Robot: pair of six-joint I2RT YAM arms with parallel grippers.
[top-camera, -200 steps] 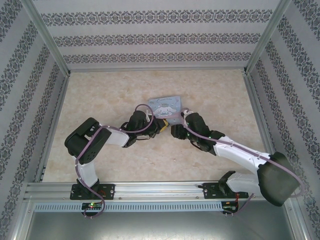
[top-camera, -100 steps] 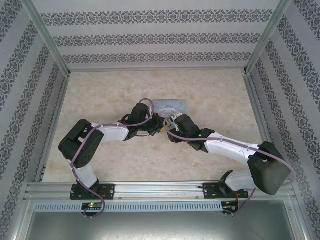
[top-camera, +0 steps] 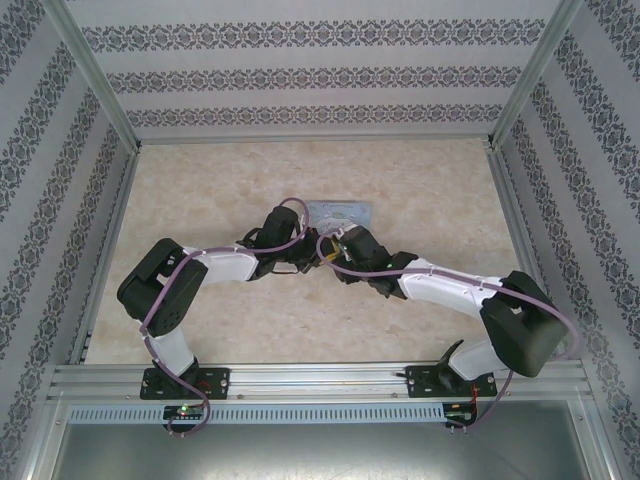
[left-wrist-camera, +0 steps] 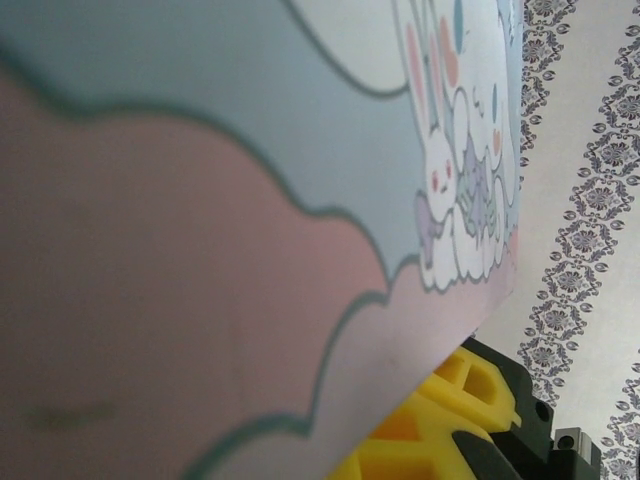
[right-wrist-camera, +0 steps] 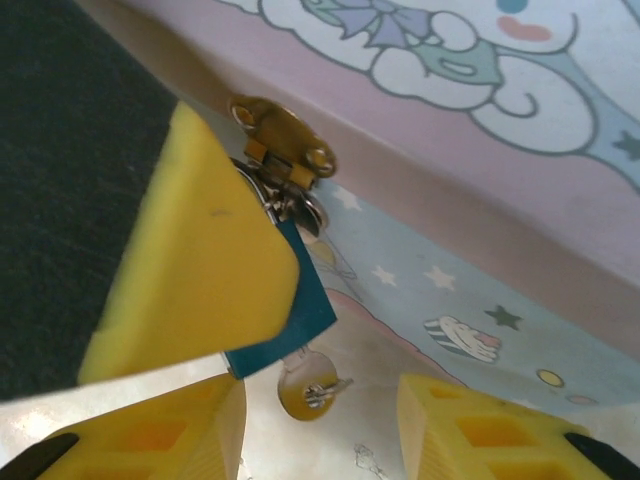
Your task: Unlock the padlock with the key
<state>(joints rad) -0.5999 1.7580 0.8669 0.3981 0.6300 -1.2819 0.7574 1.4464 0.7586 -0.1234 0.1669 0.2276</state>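
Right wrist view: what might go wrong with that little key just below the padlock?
The key is tiny between the right gripper's open fingers; closing off-centre could knock it aside. The padlock seems to hang from the tin's gold clasp, half behind a yellow finger, so twisting may swing the lock rather than open it.

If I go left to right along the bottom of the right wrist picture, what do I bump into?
First yellow finger → little round gold piece → second yellow finger; both fingers belong to the right hand.
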